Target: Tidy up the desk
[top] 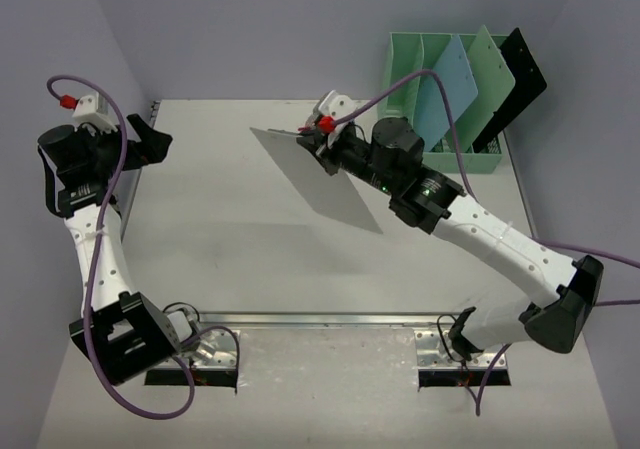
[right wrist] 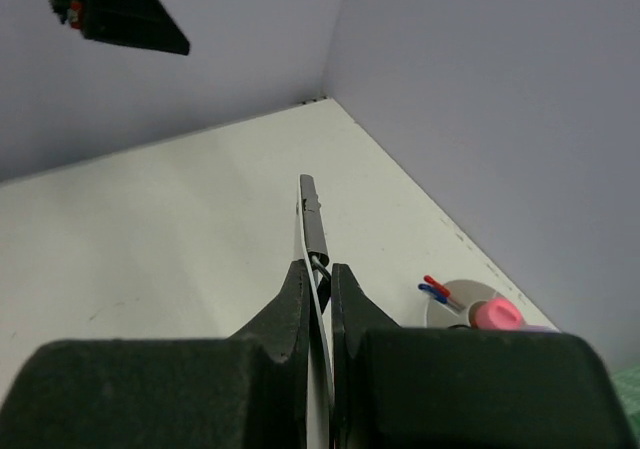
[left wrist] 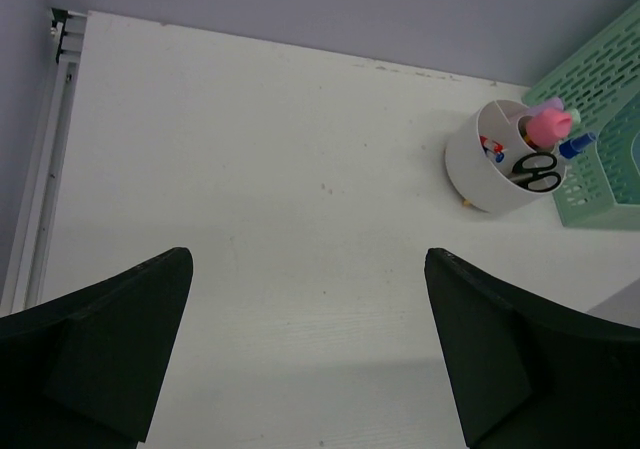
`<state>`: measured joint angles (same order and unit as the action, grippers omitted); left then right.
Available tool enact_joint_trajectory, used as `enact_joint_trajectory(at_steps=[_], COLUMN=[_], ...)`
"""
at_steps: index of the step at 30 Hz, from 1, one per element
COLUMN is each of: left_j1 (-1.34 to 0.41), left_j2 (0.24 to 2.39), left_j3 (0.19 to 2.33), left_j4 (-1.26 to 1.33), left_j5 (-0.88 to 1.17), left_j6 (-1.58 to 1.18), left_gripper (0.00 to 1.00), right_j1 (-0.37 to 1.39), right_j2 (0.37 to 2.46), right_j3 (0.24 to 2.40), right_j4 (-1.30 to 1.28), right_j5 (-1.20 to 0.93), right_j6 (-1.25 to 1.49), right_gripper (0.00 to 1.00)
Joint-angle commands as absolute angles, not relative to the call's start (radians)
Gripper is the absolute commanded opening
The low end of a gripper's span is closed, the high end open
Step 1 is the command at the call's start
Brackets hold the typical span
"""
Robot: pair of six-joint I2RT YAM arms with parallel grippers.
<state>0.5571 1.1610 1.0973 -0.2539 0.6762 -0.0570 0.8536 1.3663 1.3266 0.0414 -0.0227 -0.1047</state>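
In the left wrist view, the green rack (left wrist: 605,79) runs off-frame.

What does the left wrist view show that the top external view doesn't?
Only left wrist: a white cup holding scissors and pens, beside the green rack. Only top external: the right tool shut on a grey sheet; a blue board, a green board, a black board in the rack. Both: the desk, the rack, the open left tool.

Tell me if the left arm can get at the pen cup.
Probably, at a stretch: bare desk lies between the open left end effector and the pen cup, but it stands far off.
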Motion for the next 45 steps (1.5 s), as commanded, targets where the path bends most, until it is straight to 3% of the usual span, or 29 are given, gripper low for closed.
enact_joint_trajectory(at_steps=[1, 18, 24, 45], left_j1=[0.555, 0.497, 0.483, 0.48], left_j2=[1.132, 1.129, 1.132, 1.196], left_j3=[1.078, 1.063, 1.065, 1.091], left_j4=[-0.187, -0.101, -0.086, -0.077], left_j5=[0.716, 0.693, 0.678, 0.64], left_j6=[-0.054, -0.107, -0.123, -0.124], left_gripper=[1.0, 1.0, 1.0, 1.0], right_j1=[0.799, 0.471, 0.41, 0.242], right_j2=[1.301, 1.219, 1.295, 1.64], right_j3=[1.413, 1.465, 1.451, 1.658], right_j4=[0.077, 0.251, 0.42, 0.56], right_j5=[0.018, 0.302, 0.322, 0.322], right_j6=[-0.041, -0.043, -0.074, -0.022], right_gripper=[0.01, 0.01, 0.01, 0.01])
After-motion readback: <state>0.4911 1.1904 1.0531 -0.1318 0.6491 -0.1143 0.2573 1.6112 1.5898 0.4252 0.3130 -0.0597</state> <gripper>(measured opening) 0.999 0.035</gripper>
